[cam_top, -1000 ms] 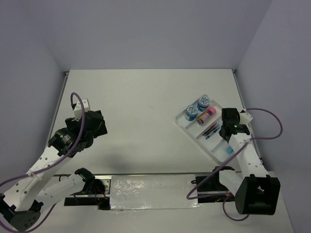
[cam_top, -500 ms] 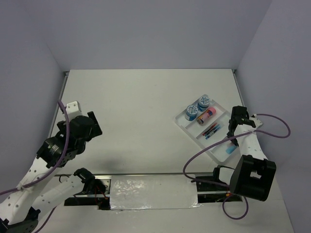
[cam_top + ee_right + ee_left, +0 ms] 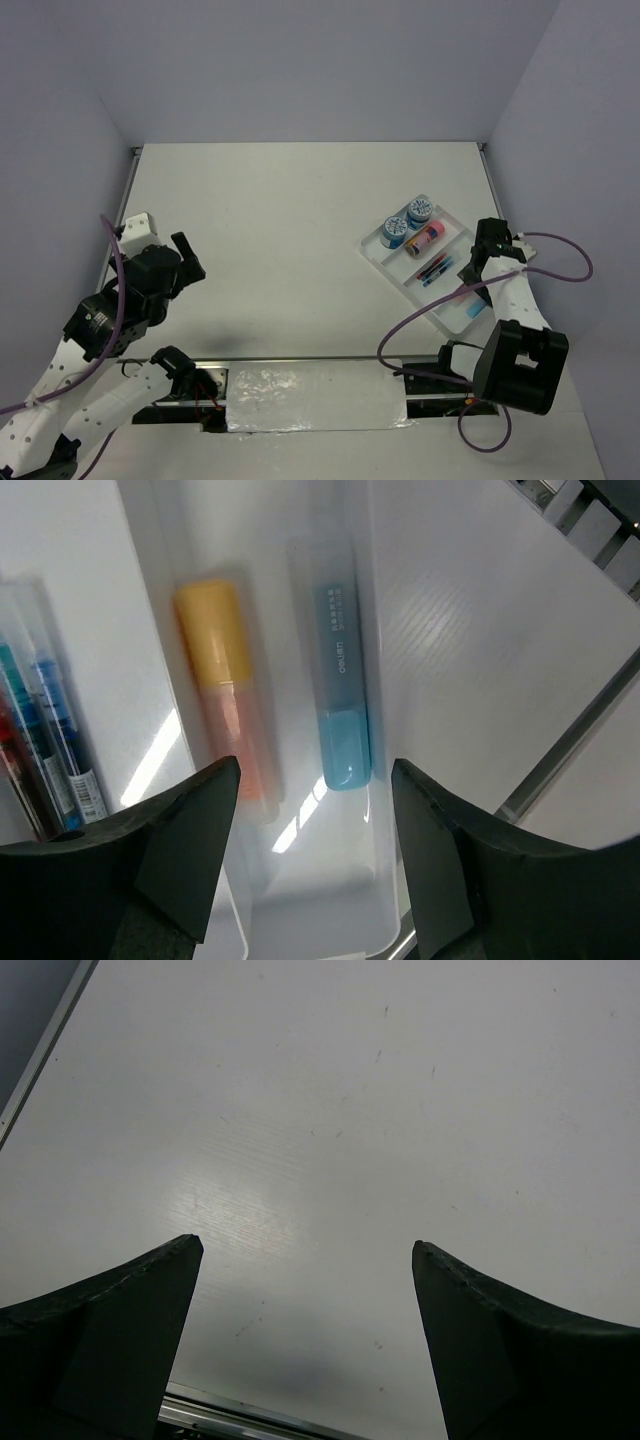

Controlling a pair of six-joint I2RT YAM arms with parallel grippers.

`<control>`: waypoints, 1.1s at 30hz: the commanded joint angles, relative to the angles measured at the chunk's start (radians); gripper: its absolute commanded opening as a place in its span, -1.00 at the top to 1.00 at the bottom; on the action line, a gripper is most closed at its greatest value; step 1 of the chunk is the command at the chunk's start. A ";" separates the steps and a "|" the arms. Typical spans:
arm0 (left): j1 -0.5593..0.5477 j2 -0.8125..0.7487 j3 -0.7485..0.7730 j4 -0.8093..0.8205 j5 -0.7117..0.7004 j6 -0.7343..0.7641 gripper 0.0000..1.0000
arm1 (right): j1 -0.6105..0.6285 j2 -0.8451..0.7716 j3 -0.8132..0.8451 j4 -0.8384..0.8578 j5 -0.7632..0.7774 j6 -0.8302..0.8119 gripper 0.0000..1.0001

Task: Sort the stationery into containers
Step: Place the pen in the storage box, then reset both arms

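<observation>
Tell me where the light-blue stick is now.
Right wrist view: the light-blue stick lies in the white tray, beside the yellow-orange stick, under the open right gripper.

Small white print runs lengthwise down the light-blue stubby stick [image 3: 343, 680], which lies between the spread jaws of the right gripper [image 3: 315, 768], closer to the right-hand one. Its larger word looks like "deli"; the finer characters are unreadable. Labels on the thin pens [image 3: 45, 720], beyond the left-hand jaw, are blurred.

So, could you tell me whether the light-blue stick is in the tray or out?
In: the light-blue stick lies flat inside the tray's walls, beside the yellow-orange stick.
</observation>
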 commanded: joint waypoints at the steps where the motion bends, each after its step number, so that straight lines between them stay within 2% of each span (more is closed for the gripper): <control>1: 0.003 -0.006 -0.005 0.029 -0.011 0.011 -0.99 | -0.006 -0.056 0.042 0.025 -0.011 -0.028 -0.41; 4: 0.003 0.000 -0.003 0.028 -0.013 0.010 -0.99 | 0.023 -0.174 0.080 0.029 -0.081 -0.067 -0.44; 5: 0.003 0.000 -0.006 0.037 -0.011 0.014 -0.99 | 0.076 -0.208 0.092 0.037 -0.112 -0.087 -0.47; 7: 0.006 0.020 -0.003 0.044 -0.005 0.022 -0.99 | 0.162 -0.317 0.120 0.072 -0.205 -0.120 -0.98; 8: 0.011 0.033 0.006 0.046 0.001 0.029 -0.99 | 0.268 -0.344 0.141 0.085 -0.244 -0.139 -1.00; 11: 0.028 0.108 0.044 0.011 -0.017 0.030 -0.99 | 0.457 -0.429 0.258 -0.011 -0.189 -0.169 -0.99; 14: 0.028 0.119 0.092 -0.033 -0.051 0.036 -0.99 | 0.532 -0.527 0.353 -0.091 -0.184 -0.218 -1.00; 18: 0.028 0.122 0.208 -0.119 -0.143 0.049 -0.99 | 0.534 -0.622 0.534 -0.258 -0.215 -0.298 -1.00; 21: 0.028 0.112 0.262 -0.202 -0.192 0.036 -0.99 | 0.536 -0.702 0.621 -0.357 -0.162 -0.354 -1.00; 28: 0.029 0.008 0.317 -0.287 -0.166 0.013 -0.99 | 0.562 -0.877 0.703 -0.446 -0.198 -0.383 -0.99; 33: 0.029 -0.070 0.346 -0.311 -0.134 0.028 -0.99 | 0.580 -0.943 0.720 -0.484 -0.186 -0.372 -0.99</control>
